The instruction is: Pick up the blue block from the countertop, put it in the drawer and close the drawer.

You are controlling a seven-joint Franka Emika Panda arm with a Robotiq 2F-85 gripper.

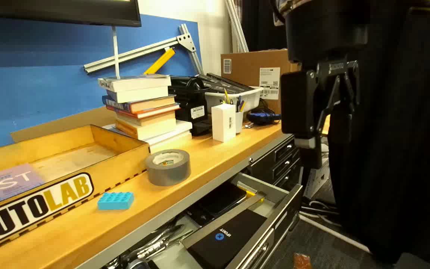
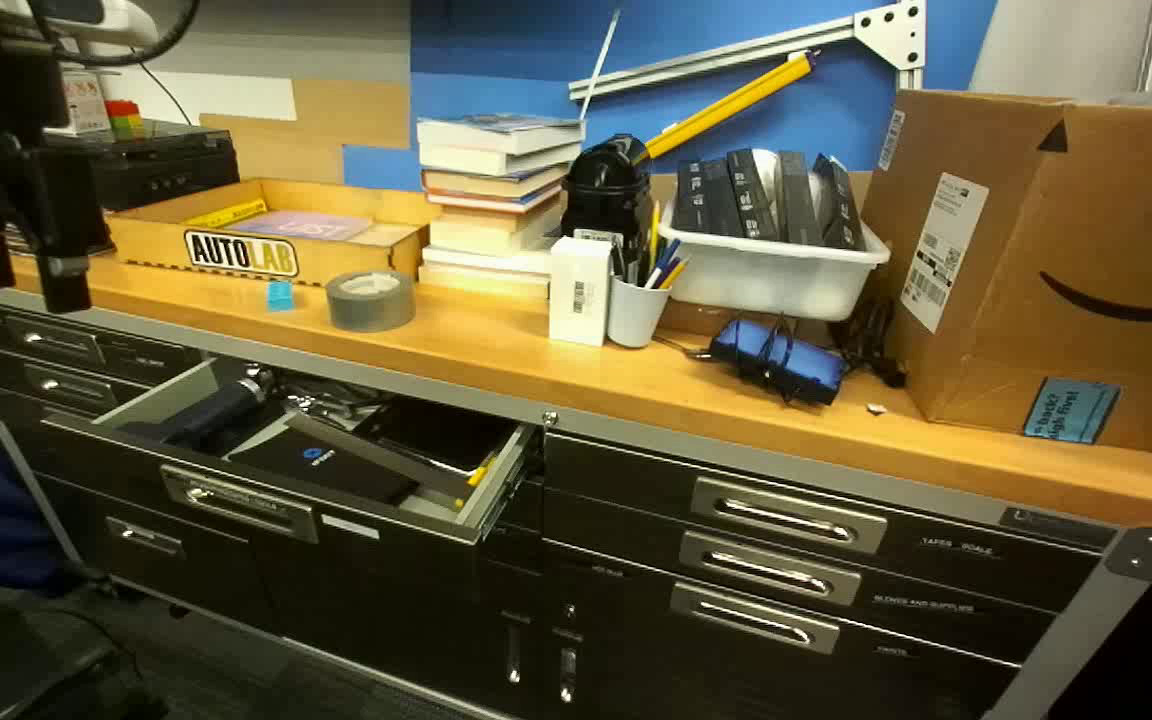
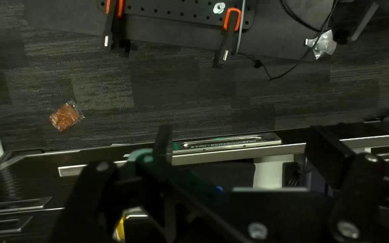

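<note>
Downward points the tool (image 2: 28,292), fingers (image 3: 328,155) spread, clear of the countertop (image 2: 476,332).

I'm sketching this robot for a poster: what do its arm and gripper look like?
The gripper is black, as is the rounded housing above it, with slim jointed links, silvery bolt heads and pale lettering that seems to read ROBOTIQ. One of its black fingers carries a pale grey band. The white arm section has a dark cable looping below it.
</note>
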